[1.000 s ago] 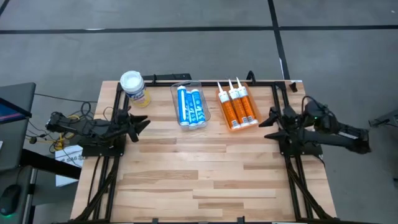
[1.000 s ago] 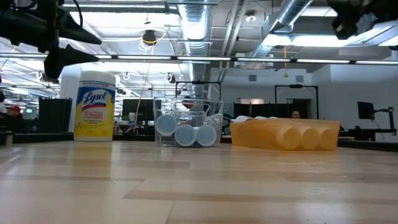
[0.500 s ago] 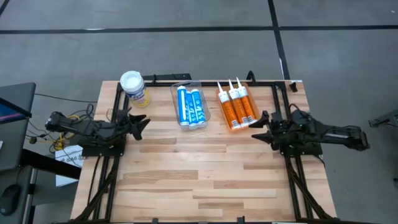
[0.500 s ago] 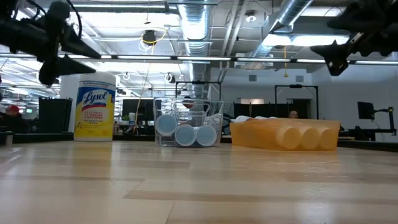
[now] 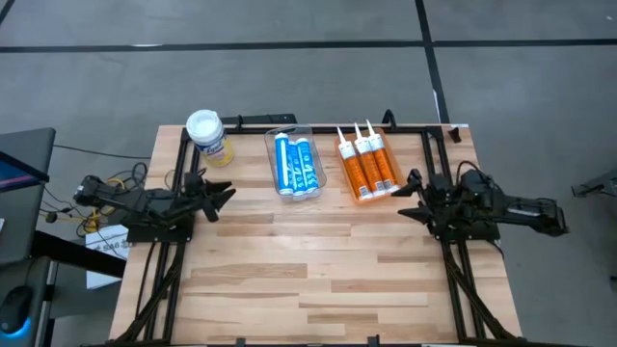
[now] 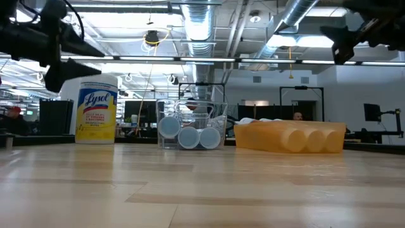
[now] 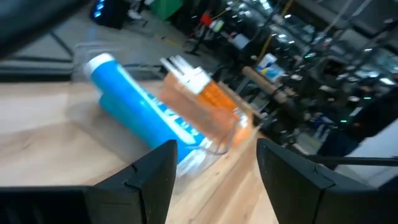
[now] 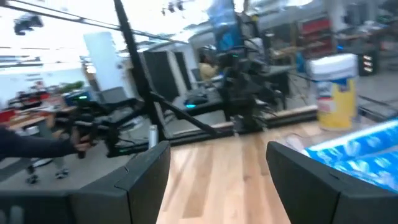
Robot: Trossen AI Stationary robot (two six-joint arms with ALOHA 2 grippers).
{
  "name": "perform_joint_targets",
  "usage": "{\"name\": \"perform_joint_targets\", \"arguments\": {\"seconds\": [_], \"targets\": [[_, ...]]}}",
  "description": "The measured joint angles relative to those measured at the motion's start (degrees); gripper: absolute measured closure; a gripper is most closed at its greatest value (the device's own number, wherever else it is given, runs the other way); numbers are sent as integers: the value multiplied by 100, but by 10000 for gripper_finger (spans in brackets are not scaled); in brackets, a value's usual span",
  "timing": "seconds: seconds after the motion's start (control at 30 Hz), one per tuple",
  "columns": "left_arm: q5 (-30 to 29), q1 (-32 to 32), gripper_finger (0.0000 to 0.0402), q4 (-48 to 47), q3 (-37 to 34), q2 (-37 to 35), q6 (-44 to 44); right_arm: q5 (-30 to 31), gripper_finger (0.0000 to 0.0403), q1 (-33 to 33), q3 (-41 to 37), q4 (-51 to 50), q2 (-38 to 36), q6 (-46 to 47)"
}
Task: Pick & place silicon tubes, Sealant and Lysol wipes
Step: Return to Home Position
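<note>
Lysol wipes (image 5: pixel 206 135) are shown upright at the upper left of the table (image 5: pixel 308 270), beside the clear bin (image 5: pixel 268 159) in which blue tubes (image 5: pixel 295 166) are laid. Orange tubes (image 5: pixel 367 166) are seen right of it. The left gripper (image 5: pixel 220 196) and right gripper (image 5: pixel 403 198) are held at mid-frame, jaws apart.

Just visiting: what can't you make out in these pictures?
- Low view: the blue plastic sealant tubes in the clear plastic bin show only round ends; the rest lies behind.
- High view: below the white lid of the yellow-labelled wipes canister, its label shows too small to read.
- Left wrist view: the tubes' print is blurred.
- Low view: the top edge cuts off the arms carrying the open left claw and right claw.
</note>
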Motion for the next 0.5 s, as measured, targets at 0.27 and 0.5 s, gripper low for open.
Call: {"name": "perform_joint_targets", "arguments": {"seconds": [0.27, 0.5], "targets": [[312, 2, 188, -445, 9, -324, 116, -31, 143, 169, 4, -553, -476, 173], [231, 0, 188, -781, 9, -344, 142, 461, 143, 283, 2, -710, -413, 24]]}}
